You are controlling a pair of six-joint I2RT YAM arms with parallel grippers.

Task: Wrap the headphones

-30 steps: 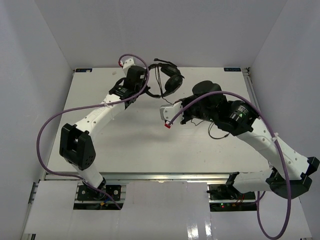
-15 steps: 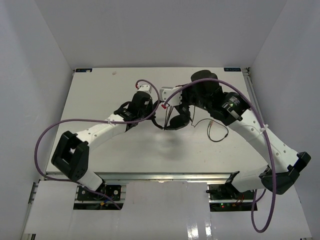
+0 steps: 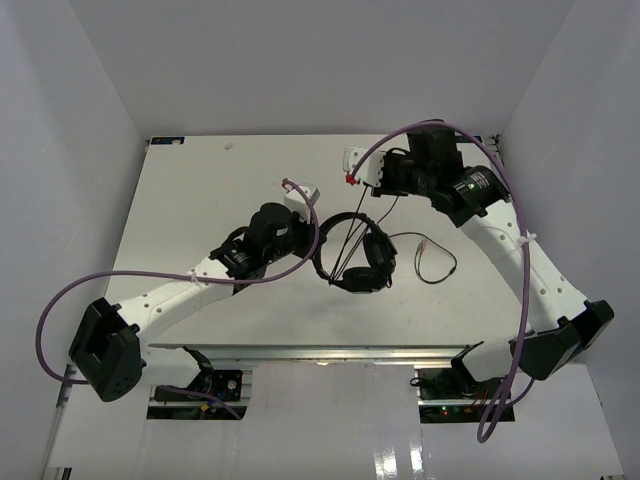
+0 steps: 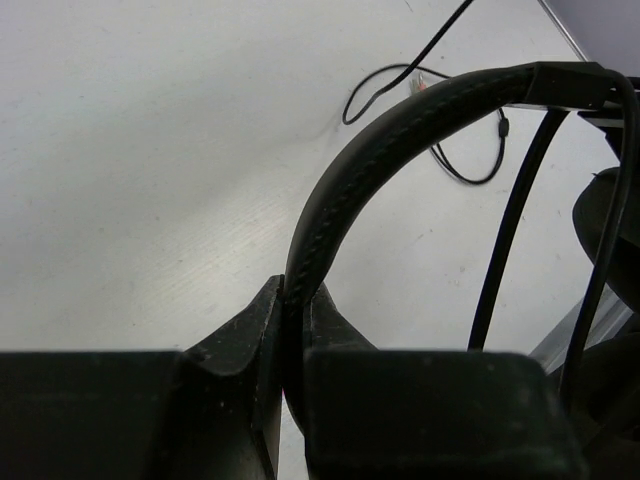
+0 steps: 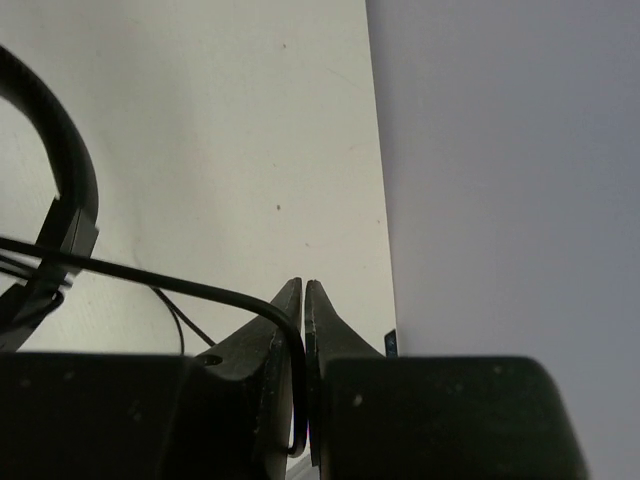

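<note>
Headphones (image 3: 379, 252) gripped by band and cord

My left gripper (image 4: 295, 300) is clamped on the headphones' band, with the cups hanging just beyond its fingertips. My right gripper (image 5: 303, 292) pinches the thin cord (image 5: 150, 278), which trails left from its tips.

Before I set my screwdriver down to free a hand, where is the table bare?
Far-left corner of the table, beyond the left arm, and the near strip between it and the right arm. Crowded: centre, with headphones and cord.
</note>
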